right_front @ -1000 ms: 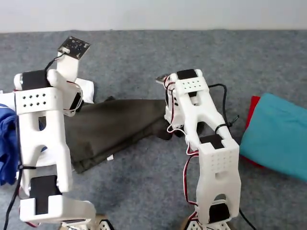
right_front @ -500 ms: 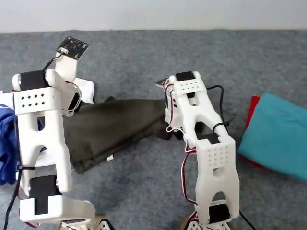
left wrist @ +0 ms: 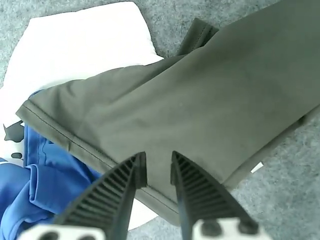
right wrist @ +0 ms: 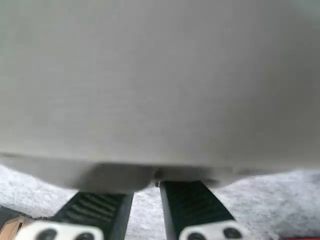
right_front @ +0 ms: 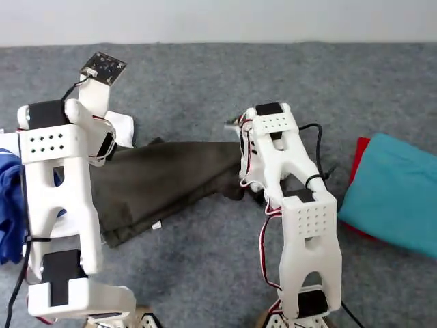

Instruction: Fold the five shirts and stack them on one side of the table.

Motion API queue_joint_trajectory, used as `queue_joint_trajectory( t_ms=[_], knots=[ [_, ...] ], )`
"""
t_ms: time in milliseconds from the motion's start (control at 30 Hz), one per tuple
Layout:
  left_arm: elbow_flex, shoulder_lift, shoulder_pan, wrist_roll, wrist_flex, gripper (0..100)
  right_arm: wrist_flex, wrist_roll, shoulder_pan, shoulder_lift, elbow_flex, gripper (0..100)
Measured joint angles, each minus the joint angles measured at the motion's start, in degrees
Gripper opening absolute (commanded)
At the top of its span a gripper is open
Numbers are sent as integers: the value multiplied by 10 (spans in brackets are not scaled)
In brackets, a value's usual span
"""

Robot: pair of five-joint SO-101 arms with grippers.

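Since a second ago the right arm [right_front: 293, 184] is sitting slightly further toward the teal shirt [right_front: 396, 191], its wrist end drawn a little back from the far edge of the table [right_front: 205, 75]; the left arm [right_front: 58, 178] and all the clothes are staying where they were.

The olive shirt [right_front: 171, 181] is lying unfolded and flat between the two arms. It is running as a long slanted band with a stitched hem along one edge and a small white tag poking out near its front edge. Its left end is overlapping the white shirt [right_front: 123, 126] and, nearer the front, the crumpled blue shirt [left wrist: 35, 195] at the table's left edge. Its right end is reaching under the right arm's wrist.

The left gripper [left wrist: 153, 162] is hanging over the olive hem, its fingers only narrowly parted with fabric showing in the gap; whether they are touching the cloth is unclear. The right gripper [right wrist: 146, 200] is also standing narrowly parted, with grey table showing between the fingers.

On the right side, the teal shirt is lying folded on top of a red shirt [right_front: 360, 154].
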Motion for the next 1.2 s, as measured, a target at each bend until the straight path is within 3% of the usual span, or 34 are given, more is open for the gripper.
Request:
queue_joint_trajectory(
  t_ms=[200, 400, 567, 733, 967, 1100, 1200],
  knots=[
    [0, 0, 0, -23, 34, 90, 2, 46, 27, -130, 33, 9],
    [14, 0, -35, -41, 54, 90, 2, 105, 107, -290, 131, 9],
    [110, 0, -41, -121, 54, 90, 2, 148, 187, -383, 155, 9],
    [233, 0, -41, -198, 50, 93, 2, 164, 212, -412, 155, 9],
    [338, 0, -40, -215, -101, 95, 2, 164, 216, -435, 155, 9],
    [343, 25, -40, -203, -207, 111, 2, 164, 216, -439, 155, 9],
    [324, 84, -40, -189, -241, 139, 2, 167, 228, -461, 156, 9]
  ],
)
